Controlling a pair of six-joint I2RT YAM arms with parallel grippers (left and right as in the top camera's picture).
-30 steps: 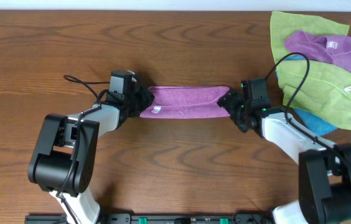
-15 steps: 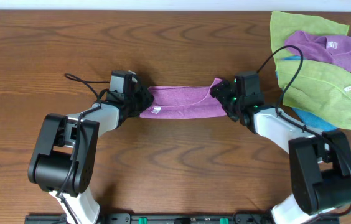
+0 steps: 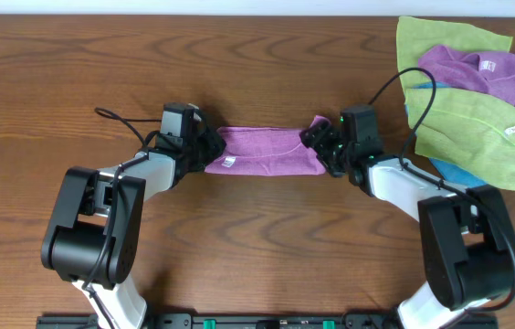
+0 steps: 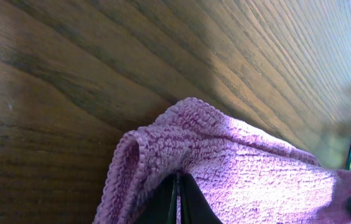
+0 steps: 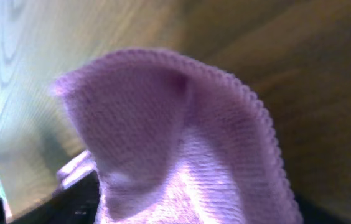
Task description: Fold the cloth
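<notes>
Overhead view of a brown wooden worktop (image 3: 267, 256) with two robot arms reaching in from the near edge. The cloth (image 3: 262, 151), pinkish-purple, lies near the middle of the worktop as a narrow band running left to right between the two arms. A small white tag (image 3: 228, 162) shows on its near edge, towards the left end. The left claw (image 3: 206, 146) is at the band's left end, closed tight, with the cloth's rolled edge bunched around its dark fingertips (image 4: 177, 200) in the left wrist view. The right claw (image 3: 319, 146) is at the band's right end, where a corner of the cloth (image 5: 175, 143) stands up off the wood and fills the right wrist view; this claw is still open and closing, not yet clamped on the cloth. At the far right of the worktop, well apart from the band, sits a pile of lime-green cloths (image 3: 467, 123) with a darker violet cloth (image 3: 472, 68) on top and a blue cloth (image 3: 458, 175) peeking out beneath
</notes>
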